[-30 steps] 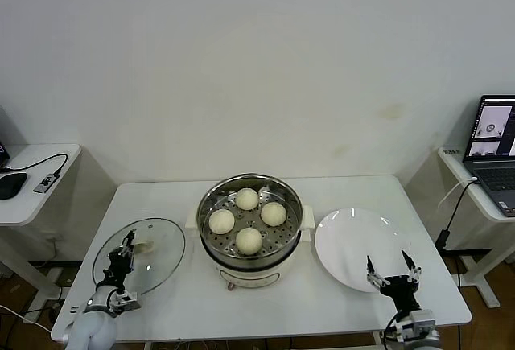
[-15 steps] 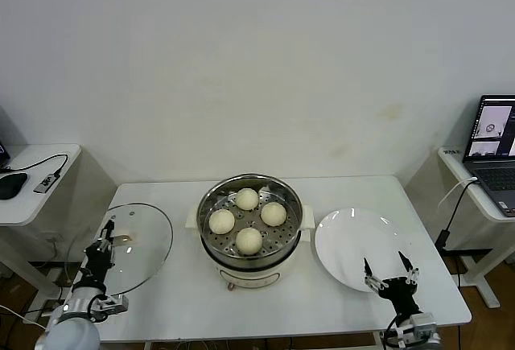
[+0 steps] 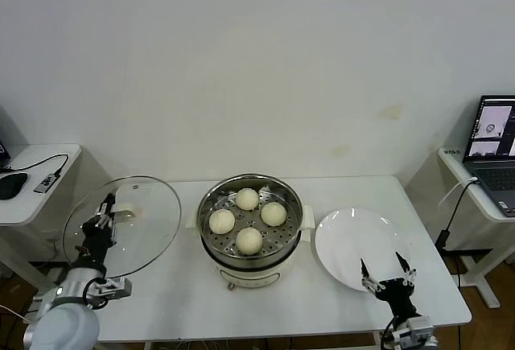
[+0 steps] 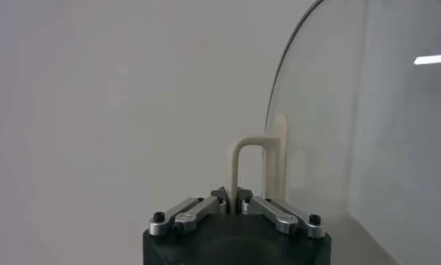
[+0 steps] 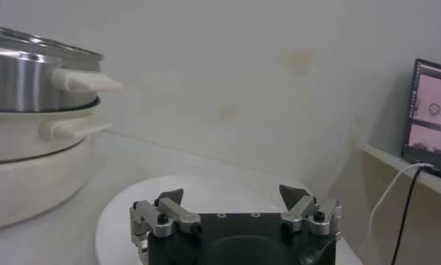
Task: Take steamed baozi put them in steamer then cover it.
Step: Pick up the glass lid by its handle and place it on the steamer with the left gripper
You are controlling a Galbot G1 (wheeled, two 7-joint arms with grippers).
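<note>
At the left, the left claw [image 3: 102, 220] is clamped on the handle [image 4: 250, 167] of the glass lid [image 3: 122, 225], holding it tilted above the desk [image 3: 322, 298]. In the middle, four buns [image 3: 248, 240] sit in the uncovered steamer [image 3: 250, 229]. At the right, the right claw [image 3: 387, 273] hangs with its jaws wide apart and empty over the near edge of the white plate [image 3: 354, 245].

Open steamer [image 3: 250, 241] top, 4 baozi [image 3: 249, 240] inside

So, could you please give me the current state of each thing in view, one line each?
Steamer: uncovered, on the table.
Baozi: all four on the steamer tray.
Glass lid: lifted, tilted, off the steamer.
Left gripper: shut on the lid's handle.
Right gripper: open, empty, over the plate's near edge.
Plate: empty.
Laptop: open, screen lit.
</note>
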